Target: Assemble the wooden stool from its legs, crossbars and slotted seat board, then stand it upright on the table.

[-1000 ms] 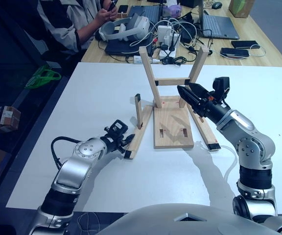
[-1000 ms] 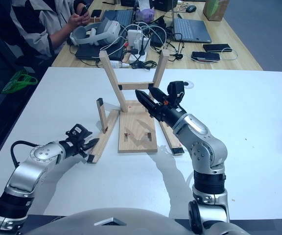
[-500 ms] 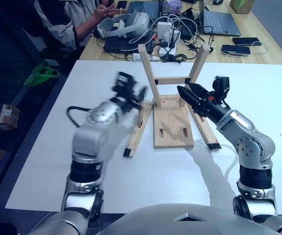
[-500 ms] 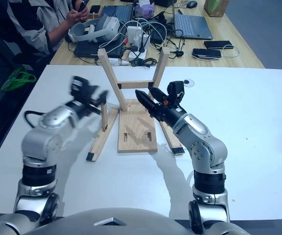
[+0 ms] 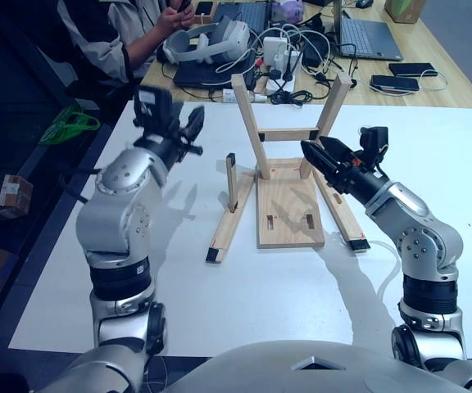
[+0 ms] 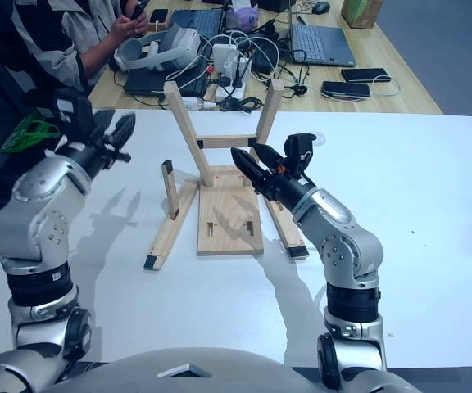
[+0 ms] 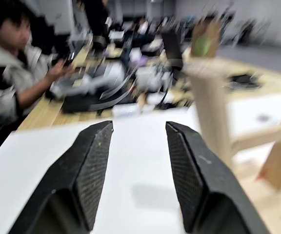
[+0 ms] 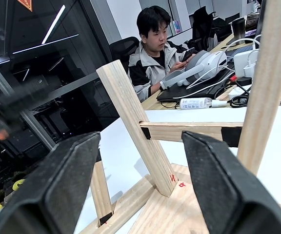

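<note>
Part-built job sits mid table (image 5: 179, 270). The seat board (image 5: 290, 214) lies flat, and a leg pair (image 5: 250, 127) joined by a crossbar (image 5: 289, 135) stands up from the board's far edge. A second leg frame (image 5: 226, 221) lies just left of the board with one short post sticking up. Another leg piece (image 5: 340, 211) lies along the board's right edge.

The receivers are the board's slots (image 5: 270, 219) and a slot in the right leg piece; the board's two nearer the robot look empty.

The wood looks stiff, light, not fragile and fairly smooth. Best hold is probably across a leg's flat sides close to a joint, not at the free end.

The left gripper (image 7: 139, 126) is raised well off to the left, jaws part open, nothing held. The right gripper (image 5: 310, 154) hovers by the standing pair's right leg, jaws part open, empty.
</note>
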Action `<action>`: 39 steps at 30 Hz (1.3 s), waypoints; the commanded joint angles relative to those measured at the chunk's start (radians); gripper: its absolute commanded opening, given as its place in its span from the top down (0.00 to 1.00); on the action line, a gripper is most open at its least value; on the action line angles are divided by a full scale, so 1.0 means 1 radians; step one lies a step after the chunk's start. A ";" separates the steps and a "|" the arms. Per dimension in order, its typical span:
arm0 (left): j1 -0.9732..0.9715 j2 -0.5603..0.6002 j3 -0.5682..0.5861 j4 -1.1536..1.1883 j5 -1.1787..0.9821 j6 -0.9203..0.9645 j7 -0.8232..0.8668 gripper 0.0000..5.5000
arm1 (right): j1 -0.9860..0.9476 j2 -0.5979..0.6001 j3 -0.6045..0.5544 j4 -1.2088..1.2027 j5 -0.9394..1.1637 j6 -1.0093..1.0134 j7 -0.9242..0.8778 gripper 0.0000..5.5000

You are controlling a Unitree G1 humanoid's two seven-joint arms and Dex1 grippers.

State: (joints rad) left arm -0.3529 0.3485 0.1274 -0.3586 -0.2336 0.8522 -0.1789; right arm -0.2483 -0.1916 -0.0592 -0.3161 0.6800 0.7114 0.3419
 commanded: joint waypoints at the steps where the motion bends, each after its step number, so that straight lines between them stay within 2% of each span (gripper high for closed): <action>1: 0.028 0.017 -0.098 0.188 0.125 -0.036 0.051 0.64 | -0.023 -0.003 -0.003 0.008 -0.004 -0.001 0.000 0.44; 4: -0.023 -0.054 -0.181 0.187 0.110 -0.017 0.019 0.64 | -0.031 -0.008 -0.008 0.011 -0.001 0.001 0.000 0.44; 6: -0.021 -0.068 -0.294 0.062 0.029 0.061 -0.098 0.64 | -0.031 -0.012 -0.014 0.010 -0.002 -0.001 -0.002 0.44; 8: -0.001 -0.065 -0.354 -0.102 -0.079 0.155 -0.190 0.64 | -0.044 -0.017 -0.018 0.022 -0.004 -0.002 0.002 0.44; 10: -0.006 -0.047 -0.327 -0.182 -0.127 0.204 -0.217 0.64 | -0.049 -0.020 -0.020 0.029 -0.005 -0.005 0.004 0.44; 14: -0.067 0.056 -0.200 -0.121 -0.047 0.228 -0.147 0.64 | -0.049 -0.022 -0.022 0.032 -0.007 -0.010 0.003 0.44; 17: -0.011 0.148 -0.199 -0.146 -0.044 0.260 -0.179 0.64 | -0.045 -0.022 -0.021 0.031 -0.009 -0.011 0.002 0.44; 18: 0.026 0.180 -0.214 -0.164 -0.054 0.259 -0.207 0.61 | -0.042 -0.021 -0.019 0.029 -0.010 -0.013 0.002 0.44; 22: 0.102 0.151 -0.168 -0.183 -0.112 0.360 -0.211 0.51 | -0.024 -0.018 -0.013 0.019 -0.012 -0.016 -0.004 0.44; 27: 0.189 0.198 -0.261 -0.152 -0.053 0.389 -0.163 0.51 | -0.006 -0.014 -0.007 0.007 -0.011 -0.016 -0.010 0.44; 31: 0.217 0.168 -0.294 -0.158 -0.065 0.392 -0.160 0.51 | -0.002 -0.012 -0.003 0.003 -0.013 -0.015 -0.015 0.44; 39: 0.215 0.065 -0.202 -0.183 -0.139 0.447 -0.154 0.51 | 0.017 0.000 0.011 -0.007 -0.025 -0.019 -0.022 0.44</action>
State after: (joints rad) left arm -0.1358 0.4458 -0.1135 -0.5284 -0.3501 1.2671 -0.3384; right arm -0.2357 -0.2001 -0.0569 -0.3083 0.6631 0.6980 0.3318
